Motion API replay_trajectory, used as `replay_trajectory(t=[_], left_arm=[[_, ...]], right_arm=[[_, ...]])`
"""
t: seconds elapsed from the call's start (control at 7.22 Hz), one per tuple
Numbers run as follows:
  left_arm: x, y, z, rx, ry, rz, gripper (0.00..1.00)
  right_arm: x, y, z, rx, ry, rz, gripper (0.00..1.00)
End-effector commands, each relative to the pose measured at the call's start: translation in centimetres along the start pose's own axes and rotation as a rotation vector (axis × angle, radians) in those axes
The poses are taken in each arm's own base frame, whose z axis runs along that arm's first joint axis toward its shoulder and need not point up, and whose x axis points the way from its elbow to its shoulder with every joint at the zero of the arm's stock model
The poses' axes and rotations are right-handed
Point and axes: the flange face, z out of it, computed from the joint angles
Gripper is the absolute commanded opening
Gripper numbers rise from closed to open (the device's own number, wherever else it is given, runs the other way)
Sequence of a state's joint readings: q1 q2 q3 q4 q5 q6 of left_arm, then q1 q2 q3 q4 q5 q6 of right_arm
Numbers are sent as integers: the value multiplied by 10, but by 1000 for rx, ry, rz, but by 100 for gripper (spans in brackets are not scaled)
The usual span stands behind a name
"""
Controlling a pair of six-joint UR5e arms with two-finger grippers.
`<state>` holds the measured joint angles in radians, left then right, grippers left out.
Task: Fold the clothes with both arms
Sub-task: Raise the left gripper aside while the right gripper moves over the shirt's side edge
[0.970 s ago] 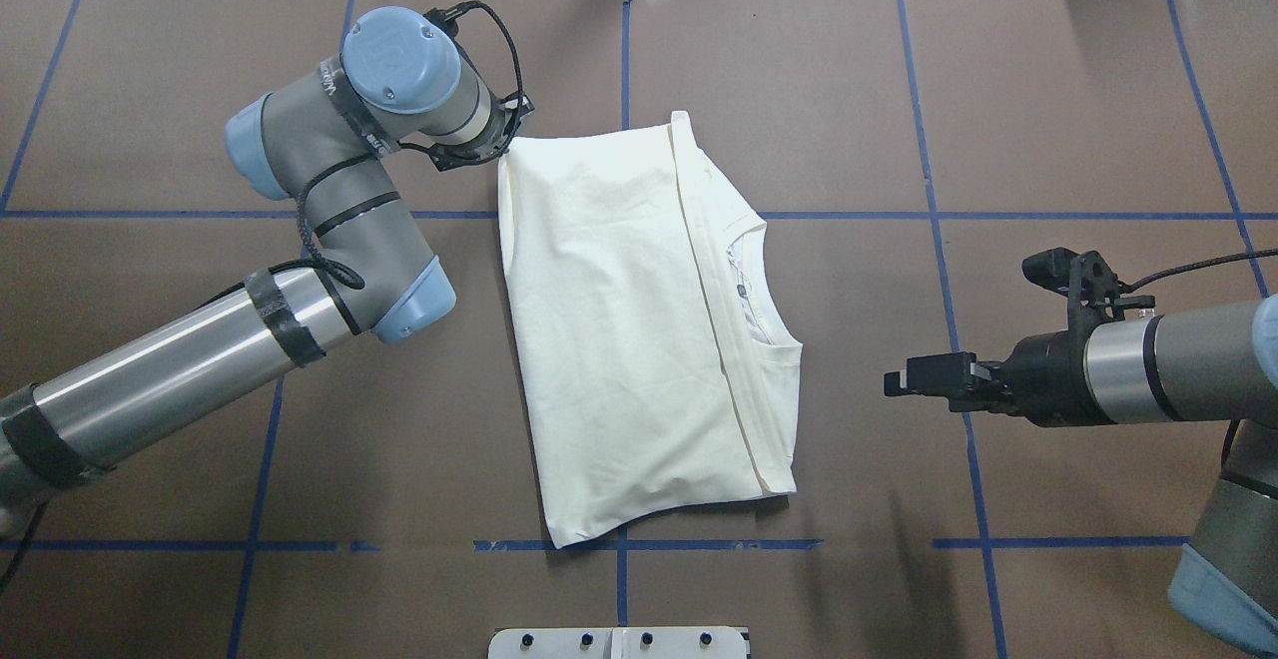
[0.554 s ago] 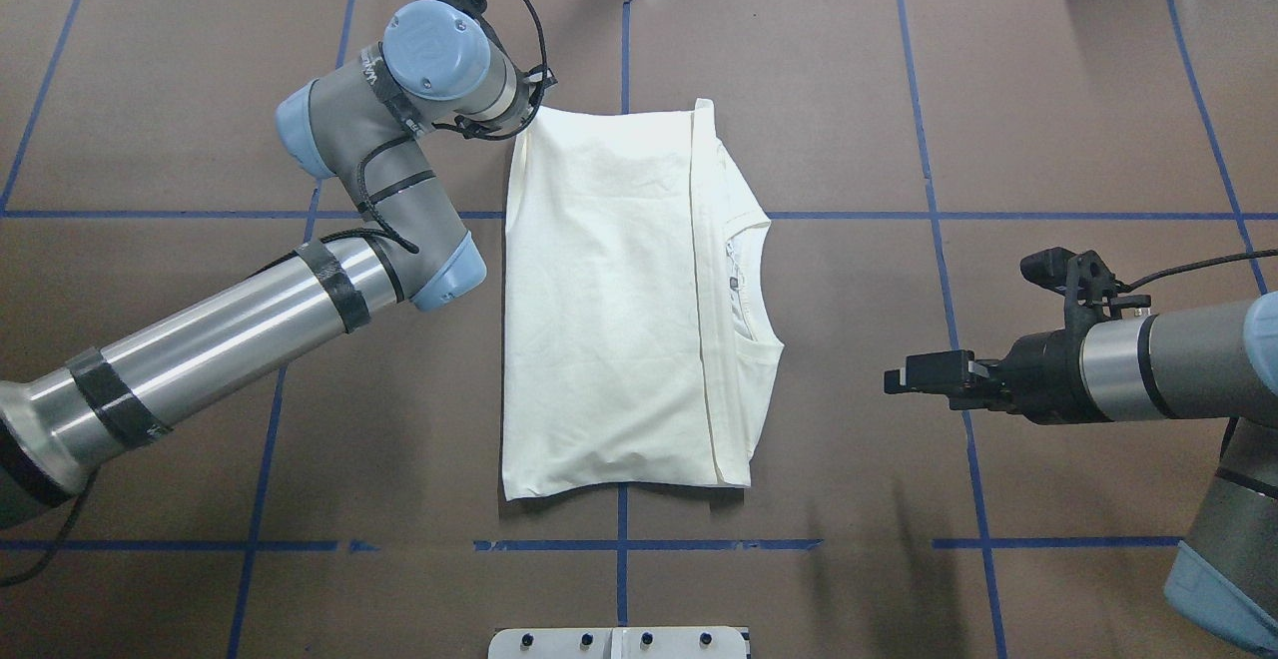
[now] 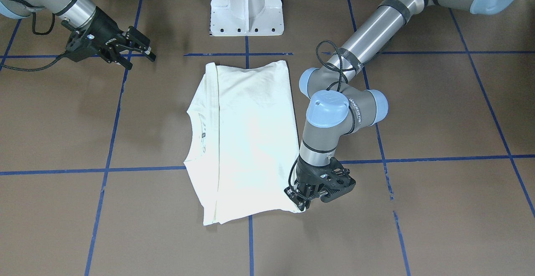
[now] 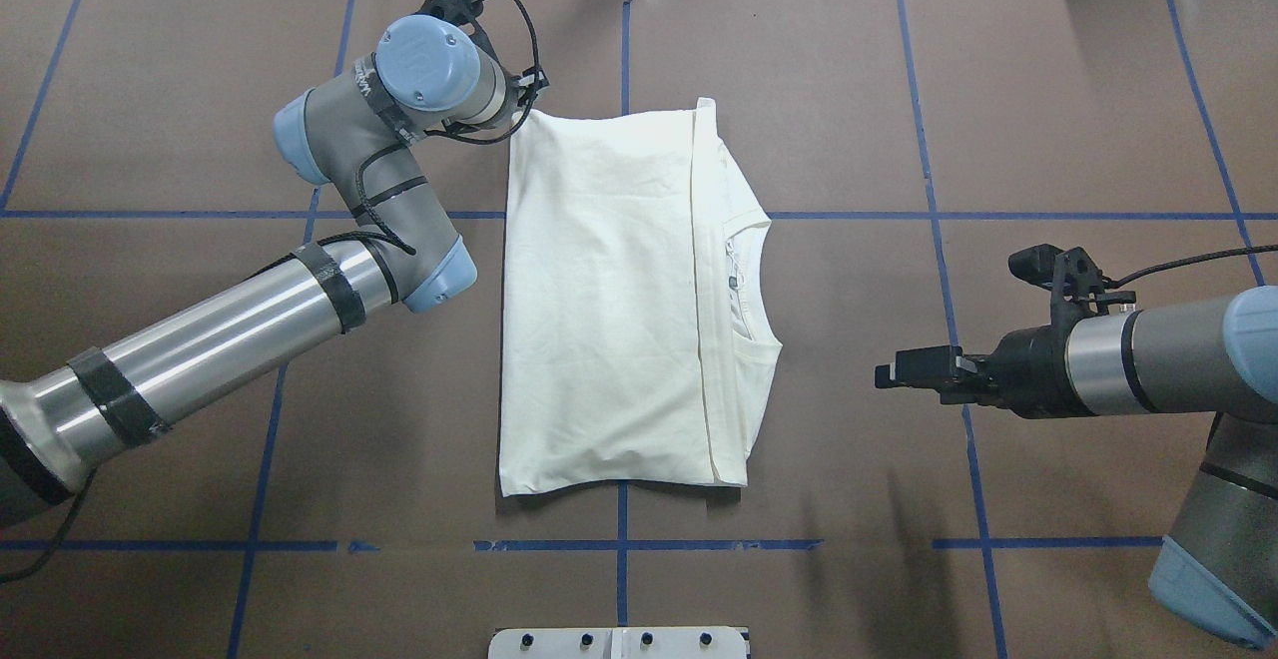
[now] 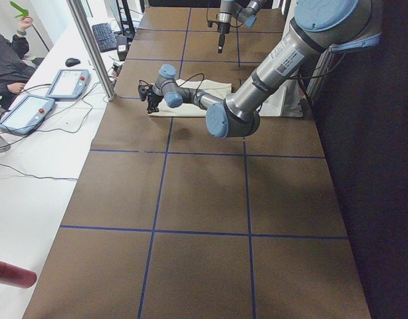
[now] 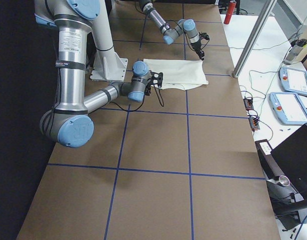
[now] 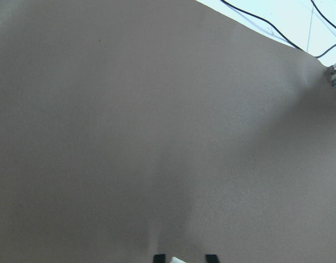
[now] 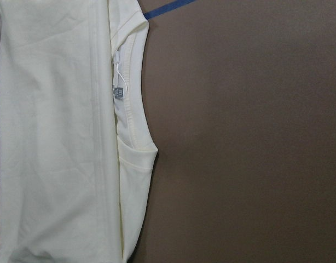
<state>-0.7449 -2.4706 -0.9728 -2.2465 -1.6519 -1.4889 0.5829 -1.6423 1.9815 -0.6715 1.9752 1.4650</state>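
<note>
Left gripper opening at the shirt's corner; shirt flat.

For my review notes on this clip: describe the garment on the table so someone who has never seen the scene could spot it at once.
Start at the brown table crossed by blue tape lines. At its middle lies the folded shirt, a plain cream-white rectangle. Its neckline, with a small tag inside, points toward the right gripper, and the left gripper sits at one far corner; nothing else on the table is pale cloth.
</note>
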Motion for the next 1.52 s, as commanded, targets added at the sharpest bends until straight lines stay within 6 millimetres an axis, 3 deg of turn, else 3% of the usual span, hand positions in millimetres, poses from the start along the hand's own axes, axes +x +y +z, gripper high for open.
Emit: replay_trajectory(t=[0.0, 0.14, 0.42, 0.55, 0.69, 0.83, 1.11, 1.25, 1.39], left_arm=[[-16, -15, -24, -91, 19, 33, 100], [-33, -14, -50, -101, 1, 67, 100], [-56, 2, -135, -124, 11, 109, 100], [-56, 14, -170, -179, 25, 117, 100], [-60, 29, -200, -201, 45, 129, 100], [-67, 39, -219, -216, 61, 136, 100], [-70, 40, -224, -217, 66, 137, 100], [-76, 40, -223, -218, 60, 136, 100], [-76, 41, -223, -220, 60, 137, 100]], right_arm=[[-7, -15, 13, 22, 56, 18, 100], [-22, -21, 23, 15, 101, -2, 100], [-77, -26, 50, -4, 200, 10, 100], [-120, -11, 78, -6, 282, -32, 100], [-181, 9, 104, 7, 392, -60, 100], [-223, 24, 121, 13, 439, -83, 100], [-208, 58, 172, -44, 523, -109, 100], [-201, 66, 189, -63, 552, -113, 100], [-198, 66, 192, -71, 568, -109, 100]])
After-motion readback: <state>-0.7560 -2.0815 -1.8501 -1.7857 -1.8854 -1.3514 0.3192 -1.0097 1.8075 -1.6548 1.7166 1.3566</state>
